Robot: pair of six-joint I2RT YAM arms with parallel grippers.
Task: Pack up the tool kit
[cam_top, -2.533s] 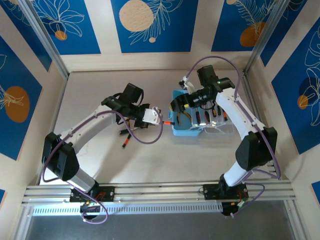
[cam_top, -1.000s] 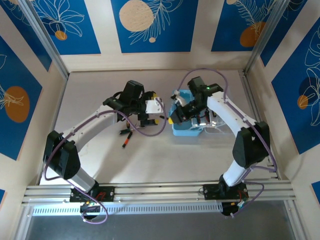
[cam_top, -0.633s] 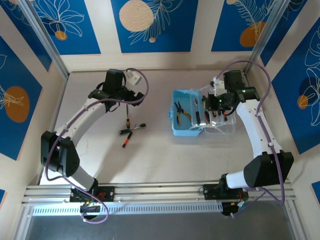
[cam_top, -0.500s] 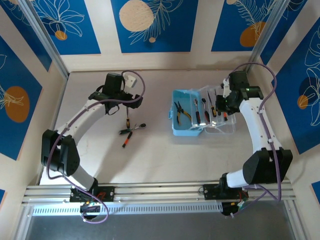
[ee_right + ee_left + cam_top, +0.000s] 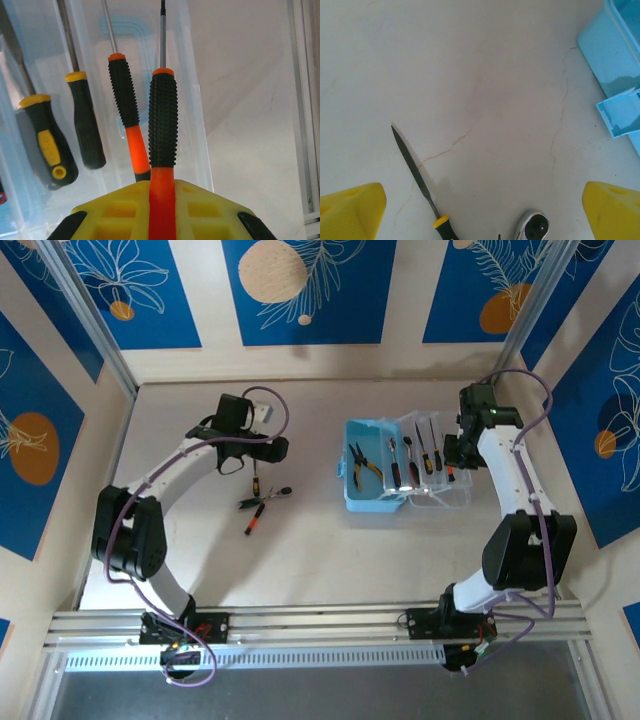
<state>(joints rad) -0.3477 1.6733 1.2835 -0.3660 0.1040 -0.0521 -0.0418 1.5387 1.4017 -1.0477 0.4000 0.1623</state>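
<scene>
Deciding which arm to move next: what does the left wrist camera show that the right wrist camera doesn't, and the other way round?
Left wrist: the left gripper, jaws wide open, above a thin-bladed tool, the ratchet head and a corner of the blue case.
Right wrist: the right gripper shut on an orange-and-black screwdriver, with the clear lid beyond it and three other screwdrivers lying in it.
Both: the pale table.
</scene>
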